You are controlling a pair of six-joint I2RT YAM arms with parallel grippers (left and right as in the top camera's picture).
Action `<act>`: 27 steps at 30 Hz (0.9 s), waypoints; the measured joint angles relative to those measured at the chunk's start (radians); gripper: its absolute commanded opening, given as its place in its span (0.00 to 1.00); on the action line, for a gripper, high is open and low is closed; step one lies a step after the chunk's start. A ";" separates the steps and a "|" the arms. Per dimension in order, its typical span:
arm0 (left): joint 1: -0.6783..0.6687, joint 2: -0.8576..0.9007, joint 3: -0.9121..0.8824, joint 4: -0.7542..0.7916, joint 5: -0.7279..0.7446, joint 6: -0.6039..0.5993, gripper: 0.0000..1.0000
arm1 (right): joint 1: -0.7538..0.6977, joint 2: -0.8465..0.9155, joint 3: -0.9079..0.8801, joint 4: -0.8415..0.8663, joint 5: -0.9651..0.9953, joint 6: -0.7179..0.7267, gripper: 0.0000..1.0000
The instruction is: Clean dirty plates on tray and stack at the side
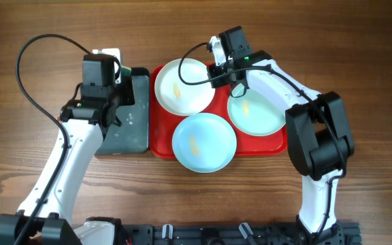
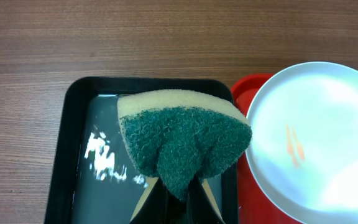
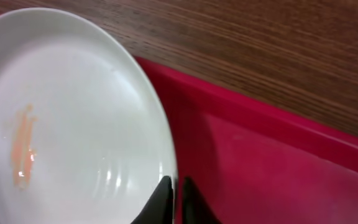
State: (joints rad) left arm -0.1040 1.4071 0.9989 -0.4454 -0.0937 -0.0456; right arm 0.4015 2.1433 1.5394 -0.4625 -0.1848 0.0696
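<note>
The red tray (image 1: 156,146) holds three plates: a white plate (image 1: 182,87) at the back left, an aqua plate (image 1: 204,141) at the front and an aqua plate (image 1: 256,114) at the right, each with an orange smear. My right gripper (image 1: 216,69) is shut on the white plate's right rim; in the right wrist view the fingers (image 3: 178,186) pinch the white plate's (image 3: 73,124) edge over the tray (image 3: 272,162). My left gripper (image 1: 118,73) is shut on a green sponge (image 2: 182,146) above the black tray (image 2: 67,155), left of the white plate (image 2: 316,130).
The black tray (image 1: 129,122) holds shiny water and lies against the red tray's left side. The front aqua plate overhangs the red tray's front rim. Black cables loop over the back of the wooden table (image 1: 359,54).
</note>
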 measured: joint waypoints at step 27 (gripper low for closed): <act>0.000 0.000 0.000 -0.016 0.000 0.000 0.04 | 0.000 -0.002 0.000 -0.056 0.126 0.024 0.05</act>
State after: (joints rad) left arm -0.1040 1.4071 0.9989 -0.4610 -0.0933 -0.0456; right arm 0.4015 2.1410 1.5394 -0.5186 -0.0589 0.0940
